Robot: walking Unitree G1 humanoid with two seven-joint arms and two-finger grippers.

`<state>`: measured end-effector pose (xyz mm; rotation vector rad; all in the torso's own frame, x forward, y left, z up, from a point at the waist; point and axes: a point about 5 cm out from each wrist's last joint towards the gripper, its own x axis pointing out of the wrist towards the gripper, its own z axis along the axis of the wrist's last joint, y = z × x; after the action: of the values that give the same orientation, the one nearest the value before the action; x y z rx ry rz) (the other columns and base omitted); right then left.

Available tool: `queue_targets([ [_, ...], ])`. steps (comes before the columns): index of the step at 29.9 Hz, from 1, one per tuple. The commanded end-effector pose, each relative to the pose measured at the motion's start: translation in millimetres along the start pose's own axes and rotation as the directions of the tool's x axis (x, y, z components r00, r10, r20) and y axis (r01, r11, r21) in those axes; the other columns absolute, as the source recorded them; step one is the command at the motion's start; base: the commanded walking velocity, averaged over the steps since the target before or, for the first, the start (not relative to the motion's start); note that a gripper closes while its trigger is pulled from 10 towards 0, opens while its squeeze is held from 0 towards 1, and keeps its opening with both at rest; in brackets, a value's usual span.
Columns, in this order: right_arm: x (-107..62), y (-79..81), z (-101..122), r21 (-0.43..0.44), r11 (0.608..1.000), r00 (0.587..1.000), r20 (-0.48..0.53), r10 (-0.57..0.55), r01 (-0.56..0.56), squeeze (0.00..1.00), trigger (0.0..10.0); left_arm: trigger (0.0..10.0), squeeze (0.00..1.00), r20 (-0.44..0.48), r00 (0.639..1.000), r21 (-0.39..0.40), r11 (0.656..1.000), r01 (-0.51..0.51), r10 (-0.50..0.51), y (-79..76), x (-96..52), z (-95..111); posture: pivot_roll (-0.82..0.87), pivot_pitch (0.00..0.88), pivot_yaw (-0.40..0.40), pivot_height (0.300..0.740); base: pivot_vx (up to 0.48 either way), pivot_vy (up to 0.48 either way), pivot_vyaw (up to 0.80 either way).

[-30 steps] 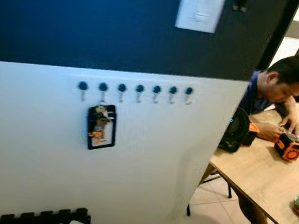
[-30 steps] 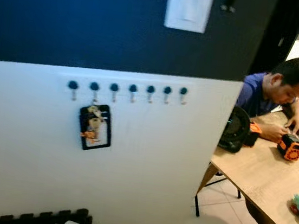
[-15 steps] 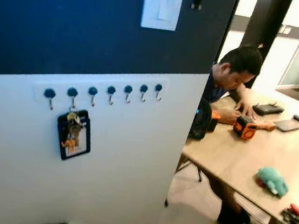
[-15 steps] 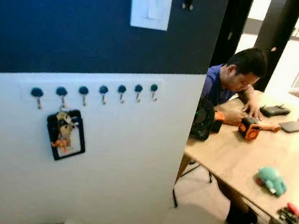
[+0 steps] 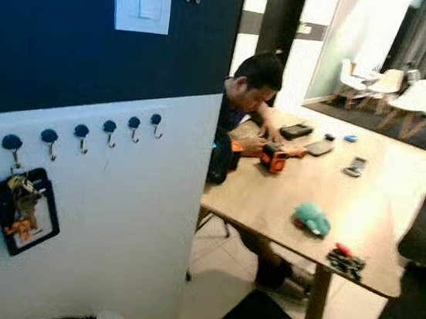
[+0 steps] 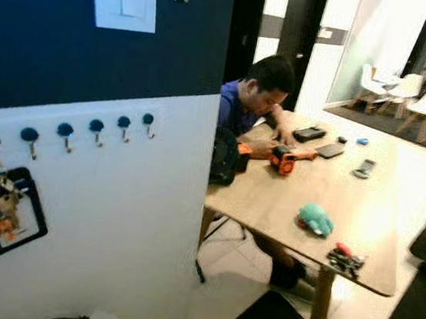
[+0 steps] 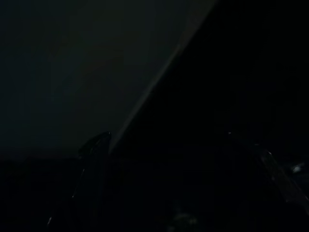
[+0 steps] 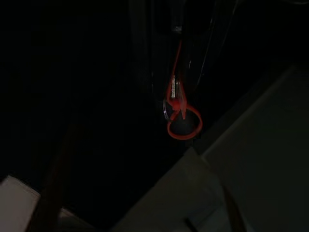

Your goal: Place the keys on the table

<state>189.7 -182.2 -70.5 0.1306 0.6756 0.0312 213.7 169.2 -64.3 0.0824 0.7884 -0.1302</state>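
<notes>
1. My right claw (image 8: 179, 77) hangs in the dark, pinched on the keys (image 8: 179, 113); their red loop dangles from it.
2. I judge this the carrying step: the table (image 5: 269, 205) is ahead to my right, a person (image 5: 249, 86) seated at its far side.
3. Next I must close in and lower the keys onto bare wood, near the green toy (image 5: 311, 218).
4. My left wrist view is nearly black; whether that claw is wide or narrow I cannot tell.

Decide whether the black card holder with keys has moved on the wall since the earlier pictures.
No. The card holder hangs from the same second hook of the hook row; it sits further left in the picture because the camera turned right.
</notes>
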Motion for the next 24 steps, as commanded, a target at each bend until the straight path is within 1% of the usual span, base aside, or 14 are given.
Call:
queue_targets([
  [1, 0.5, -0.3, 1.4, -0.011, 1.0, 1.0, 0.001, 0.005, -0.005, 0.0, 10.0, 10.0, 0.0, 0.001, 1.0, 0.011, 1.0, 0.001, -0.001, 1.0, 0.4, 1.7, 0.05, 0.0, 0.011, 0.74, 0.0, 0.0, -0.8],
  [14, 0.4, 0.4, 0.7, -0.013, 1.0, 1.0, -0.002, 0.013, -0.013, 0.0, 10.0, 10.0, 0.0, 0.001, 1.0, 0.008, 1.0, 0.005, -0.005, 0.3, 0.1, 0.6, 0.06, 0.0, 0.008, 0.74, 0.0, 0.0, -0.8],
  [24, 1.3, 0.9, 1.9, -0.016, 1.0, 1.0, -0.004, 0.017, -0.017, 0.0, 10.0, 10.0, 0.0, 0.012, 1.0, -0.012, 1.0, -0.004, 0.005, 1.5, 0.1, 1.7, 0.06, 0.0, 0.002, 0.74, 0.0, 0.0, -0.8],
])
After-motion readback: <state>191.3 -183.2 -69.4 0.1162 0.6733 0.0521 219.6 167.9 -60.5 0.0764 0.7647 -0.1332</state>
